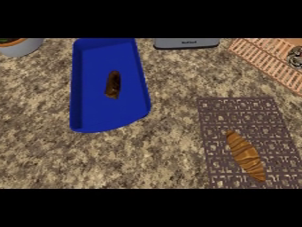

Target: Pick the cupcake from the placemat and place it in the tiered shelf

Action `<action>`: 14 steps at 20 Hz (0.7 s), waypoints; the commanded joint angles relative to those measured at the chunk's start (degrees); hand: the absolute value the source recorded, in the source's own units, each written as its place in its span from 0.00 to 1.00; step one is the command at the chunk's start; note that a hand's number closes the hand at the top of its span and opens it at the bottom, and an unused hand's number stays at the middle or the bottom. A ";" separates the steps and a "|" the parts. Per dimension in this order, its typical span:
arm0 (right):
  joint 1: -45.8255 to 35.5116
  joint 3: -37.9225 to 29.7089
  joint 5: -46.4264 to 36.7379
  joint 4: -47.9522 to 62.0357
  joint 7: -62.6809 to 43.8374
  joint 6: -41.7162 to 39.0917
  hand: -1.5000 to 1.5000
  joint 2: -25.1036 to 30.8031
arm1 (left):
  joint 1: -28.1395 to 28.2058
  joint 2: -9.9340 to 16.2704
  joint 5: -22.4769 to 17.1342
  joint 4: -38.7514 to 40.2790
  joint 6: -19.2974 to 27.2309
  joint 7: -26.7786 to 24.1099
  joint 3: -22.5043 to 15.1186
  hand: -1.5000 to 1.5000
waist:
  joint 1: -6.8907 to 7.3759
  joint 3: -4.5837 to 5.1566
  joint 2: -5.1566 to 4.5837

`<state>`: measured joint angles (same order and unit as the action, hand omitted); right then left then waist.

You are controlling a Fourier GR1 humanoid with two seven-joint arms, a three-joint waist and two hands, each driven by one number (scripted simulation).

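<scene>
A speckled granite counter [42,133] fills the view. No hand or forearm shows anywhere in it, so whether either hand is wide, narrow or holding something cannot be told.

The largest thing on the counter is a blue tray [94,111] with a raised rim, narrower at its far end and rounded at the near end, lying left of centre. Inside it, near the middle of its floor, lies a small dark brown elongated pastry [113,84], clear of the rim on all sides.

To the right and nearer lies a dark patterned placemat [245,113], well apart from the tray. On its lower half rests an orange-brown elongated baked item [245,156] with darker stripes across it, set diagonally; it looks more like a croissant or bread roll than a cupcake. It lies wholly on the mat.

At the far right edge a light wooden slatted shelf [271,60] runs diagonally into the corner. On it, near the right border, sits a small round object [301,57] with a dark rim and pale centre; what it is cannot be told.

At the top edge, a grey appliance [186,43] shows only its lower part, just right of the tray's far end. In the top left corner stands a pale grey pot [21,46] holding something green.
</scene>
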<state>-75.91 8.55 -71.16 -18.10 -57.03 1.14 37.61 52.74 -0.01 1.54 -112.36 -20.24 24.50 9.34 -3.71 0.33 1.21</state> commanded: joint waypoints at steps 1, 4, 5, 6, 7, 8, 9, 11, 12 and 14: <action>-4.78 -0.86 -0.23 -2.60 -3.31 3.06 0.00 1.22 | -16.62 0.01 -1.68 -10.25 1.58 -9.46 -1.94 0.50 | -1.05 -0.16 0.51; -6.73 -1.47 -0.57 -4.51 -4.83 5.73 0.00 1.81 | -16.61 0.01 -2.22 -10.36 1.28 -9.47 -2.18 0.50 | -1.46 -0.22 0.72; -7.53 -1.80 -0.71 -4.85 -5.64 6.15 0.00 2.47 | -16.46 0.01 -1.94 -9.85 1.28 -9.65 -2.21 0.50 | -1.40 -0.17 0.70; -8.67 -1.99 -0.91 -5.43 -6.20 6.41 0.00 2.68 | -16.29 0.01 -1.85 -10.64 1.04 -9.84 -1.81 0.50 | -1.30 -0.20 0.89; -10.01 -2.69 -0.74 -6.31 -6.90 6.97 0.00 3.35 | -15.97 0.01 -1.85 -10.21 1.31 -9.68 -1.69 0.50 | -1.54 -0.17 1.31; -10.73 -2.96 -0.96 -6.73 -7.23 7.52 0.00 3.82 | -16.04 0.01 -1.72 -10.70 1.24 -9.68 -1.75 0.50 | -1.72 -0.22 1.20; -12.06 -4.29 -0.53 -7.74 -8.61 8.98 0.00 5.10 | -15.38 0.01 -1.89 -10.00 0.93 -9.27 -1.92 0.50 | -2.23 -0.26 1.54; -13.80 -5.79 -0.20 -9.19 -9.22 10.39 0.00 6.32 | -15.25 0.01 -2.21 -9.97 1.19 -9.29 -1.65 0.50 | -2.81 -0.32 1.96; -14.45 -6.67 -0.11 -9.80 -10.21 11.22 0.00 7.03 | -15.01 0.01 -2.01 -9.59 1.51 -9.12 -1.46 0.50 | -3.18 -0.34 2.06; -16.11 -8.90 0.77 -11.16 -10.99 12.70 0.00 8.09 | -15.77 0.01 -2.40 -9.71 2.09 -9.12 -1.09 0.50 | -3.54 -0.50 2.16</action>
<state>-89.04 2.53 -71.28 -26.92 -60.99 8.57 44.08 52.15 -0.03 1.42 -111.78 -19.60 24.46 10.01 -5.25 0.16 2.96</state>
